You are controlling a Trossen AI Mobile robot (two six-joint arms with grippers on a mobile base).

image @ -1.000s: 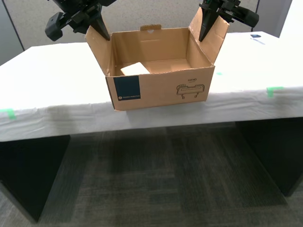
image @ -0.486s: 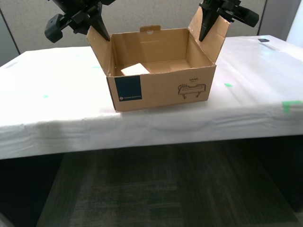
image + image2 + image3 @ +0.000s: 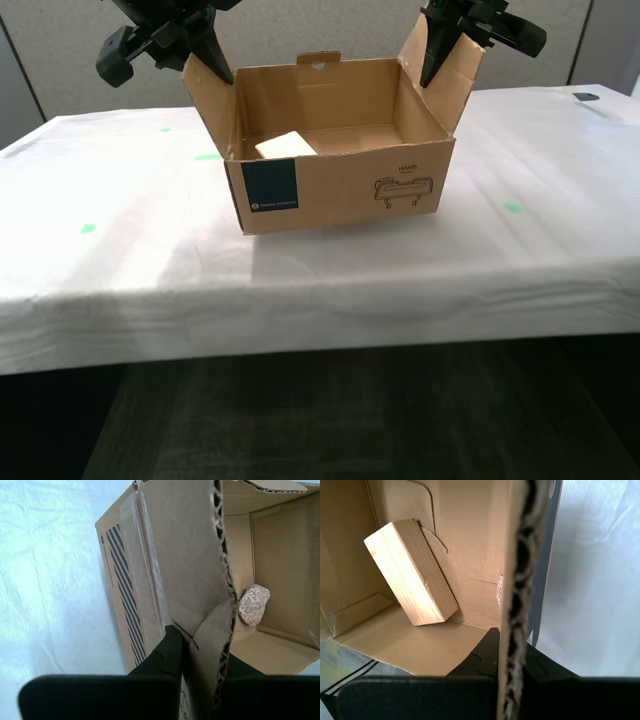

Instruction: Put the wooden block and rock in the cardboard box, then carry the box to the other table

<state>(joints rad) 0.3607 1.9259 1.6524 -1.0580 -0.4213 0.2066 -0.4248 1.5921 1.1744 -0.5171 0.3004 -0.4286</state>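
Observation:
The cardboard box (image 3: 340, 190) stands open over the white-draped other table (image 3: 120, 250), with a thin shadow under its base. I cannot tell whether it touches the cloth. My first gripper (image 3: 205, 60) is shut on the flap at the exterior view's left, and its wrist view shows the gripper (image 3: 512, 640) pinching the corrugated edge. The wooden block (image 3: 412, 572) leans inside the box, and the exterior view shows the wooden block's (image 3: 285, 146) top. My second gripper (image 3: 440, 55) is shut on the opposite flap, pinched at the gripper (image 3: 200, 635). The rock (image 3: 254, 604) lies on the box floor.
Green tape marks (image 3: 512, 207) dot the wrinkled cloth, another tape mark (image 3: 88, 228) sitting toward the exterior view's left. A small dark object (image 3: 585, 97) lies at the far back right of the exterior view. Grey partition walls stand behind, and dark carpet is below the table's front edge.
The camera has moved closer to the draped table: its front edge dropped lower in the view and the tape marks shifted. The box and both grippers keep the same place in the view.

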